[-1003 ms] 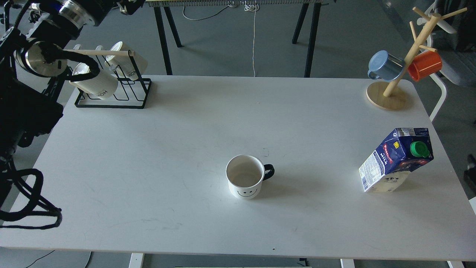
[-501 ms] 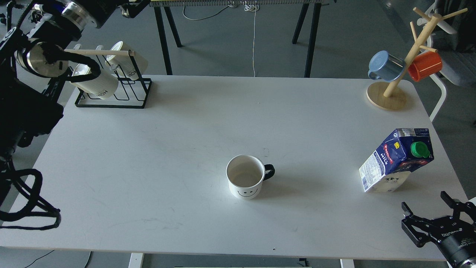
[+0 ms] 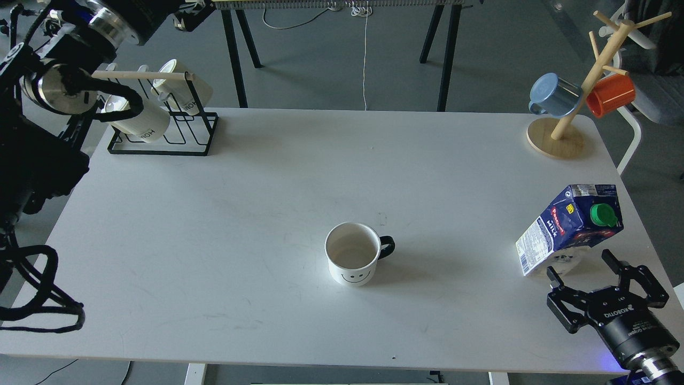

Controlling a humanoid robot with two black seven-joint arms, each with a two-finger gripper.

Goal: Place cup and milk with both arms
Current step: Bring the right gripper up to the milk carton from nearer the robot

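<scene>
The cup point(image 3: 352, 255), white with a black handle and a smiley face, stands upright near the middle front of the white table point(image 3: 256, 192), handle to the right. The milk point(image 3: 572, 227), a dark blue carton with a green cap, stands at the right side. My right gripper point(image 3: 580, 264) is open and empty, just in front of the carton's base, with the fingers pointing at it and apart from it. My left arm point(image 3: 64, 85) rises along the left edge to the top left. Its far end point(image 3: 188, 12) is cut off by the top edge.
A black wire rack point(image 3: 171, 133) with white mugs stands at the back left, next to my left arm. A wooden mug tree point(image 3: 561, 136) with a blue mug point(image 3: 553, 95) and an orange mug point(image 3: 610, 94) stands at the back right. The table's right edge is close to the carton.
My right gripper has come into view from the lower right and moved up toward the milk carton, staying open. The left arm has shifted slightly. Cup and milk have not moved.
</scene>
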